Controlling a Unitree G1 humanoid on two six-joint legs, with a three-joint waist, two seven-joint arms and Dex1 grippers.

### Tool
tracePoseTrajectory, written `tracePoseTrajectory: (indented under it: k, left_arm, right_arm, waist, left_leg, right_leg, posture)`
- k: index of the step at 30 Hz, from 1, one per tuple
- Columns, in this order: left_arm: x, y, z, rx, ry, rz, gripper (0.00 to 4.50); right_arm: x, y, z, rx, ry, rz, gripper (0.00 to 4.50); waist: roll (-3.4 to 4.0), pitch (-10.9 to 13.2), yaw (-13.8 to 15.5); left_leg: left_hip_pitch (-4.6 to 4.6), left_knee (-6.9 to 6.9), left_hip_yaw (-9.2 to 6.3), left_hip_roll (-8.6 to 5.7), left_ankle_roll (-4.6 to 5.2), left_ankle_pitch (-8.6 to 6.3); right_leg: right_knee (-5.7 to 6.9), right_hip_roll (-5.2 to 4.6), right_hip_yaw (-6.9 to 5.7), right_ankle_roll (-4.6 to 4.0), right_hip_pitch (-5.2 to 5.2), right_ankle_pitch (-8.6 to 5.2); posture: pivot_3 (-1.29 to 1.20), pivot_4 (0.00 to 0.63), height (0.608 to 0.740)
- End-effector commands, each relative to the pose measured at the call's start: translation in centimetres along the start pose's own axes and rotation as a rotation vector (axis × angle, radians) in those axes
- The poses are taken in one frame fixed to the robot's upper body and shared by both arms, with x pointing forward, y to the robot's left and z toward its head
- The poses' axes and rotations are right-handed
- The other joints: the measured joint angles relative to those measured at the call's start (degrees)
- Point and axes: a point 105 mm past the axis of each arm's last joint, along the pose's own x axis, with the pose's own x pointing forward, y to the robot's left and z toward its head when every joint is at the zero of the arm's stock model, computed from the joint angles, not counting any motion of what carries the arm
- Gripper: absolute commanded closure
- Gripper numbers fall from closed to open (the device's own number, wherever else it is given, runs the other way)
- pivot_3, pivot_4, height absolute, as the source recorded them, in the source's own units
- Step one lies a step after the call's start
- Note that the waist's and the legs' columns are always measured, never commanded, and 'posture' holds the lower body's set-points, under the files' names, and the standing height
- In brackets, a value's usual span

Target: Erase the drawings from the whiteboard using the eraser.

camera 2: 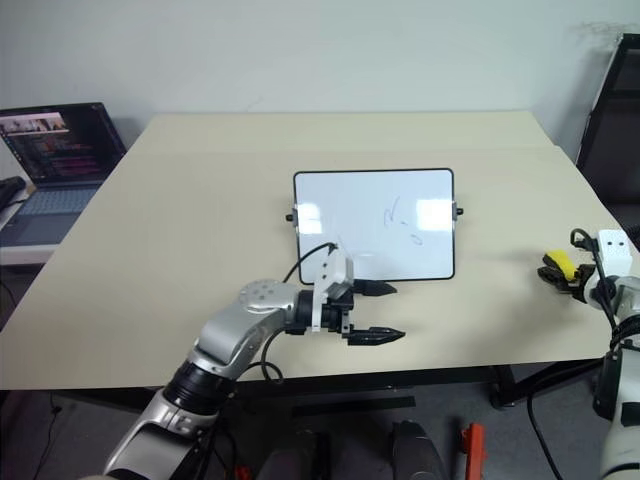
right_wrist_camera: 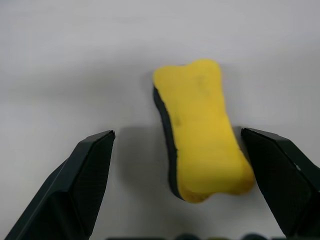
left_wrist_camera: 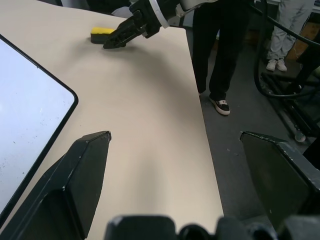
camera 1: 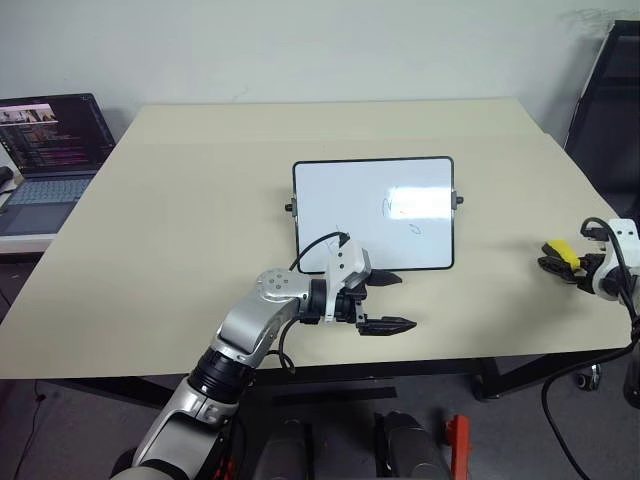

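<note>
Black fingers of my left gripper (camera 1: 384, 302) spread wide just before the white black-framed whiteboard (camera 1: 373, 214) with faint drawings (camera 1: 392, 208). Far right, my right gripper (right_wrist_camera: 187, 185) gapes around the yellow bone-shaped eraser (right_wrist_camera: 202, 127) lying on the beige table (camera 1: 180, 220), not squeezing it.
</note>
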Motion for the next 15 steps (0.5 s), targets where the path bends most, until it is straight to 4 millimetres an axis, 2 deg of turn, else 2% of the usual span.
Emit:
tracePoseTrajectory:
  k: [1,6,15]
  left_arm:
    - [0.4,-0.7,1.0,0.039,-0.022,-0.025,0.0]
    - [0.5,-0.7,1.0,0.041,-0.022,-0.032,0.0]
    - [0.6,-0.7,1.0,0.041,-0.023,-0.03,0.0]
  right_arm:
    - [0.0,0.5,1.3,-0.076,-0.035,0.025,0.23]
    - [0.2,2.0,2.4,-0.126,-0.042,0.101,0.23]
    - [-0.1,3.3,2.7,-0.179,-0.028,0.195,0.23]
  waist:
    - [0.0,0.0,0.0]
    - [0.0,0.0,0.0]
    - [0.0,0.0,0.11]
  left_leg:
    - [0.0,0.0,0.0,0.0,0.0,0.0]
    - [0.0,0.0,0.0,0.0,0.0,0.0]
    - [0.0,0.0,-0.02,0.01,0.0,0.0]
  right_leg:
    - [0.0,0.0,0.0,0.0,0.0,0.0]
    - [0.01,0.0,0.0,0.0,0.0,0.0]
    - [0.01,0.0,-0.02,0.0,0.0,0.0]
  posture:
    - [0.0,0.15,0.74]
    - [0.0,0.15,0.74]
    - [0.0,0.15,0.74]
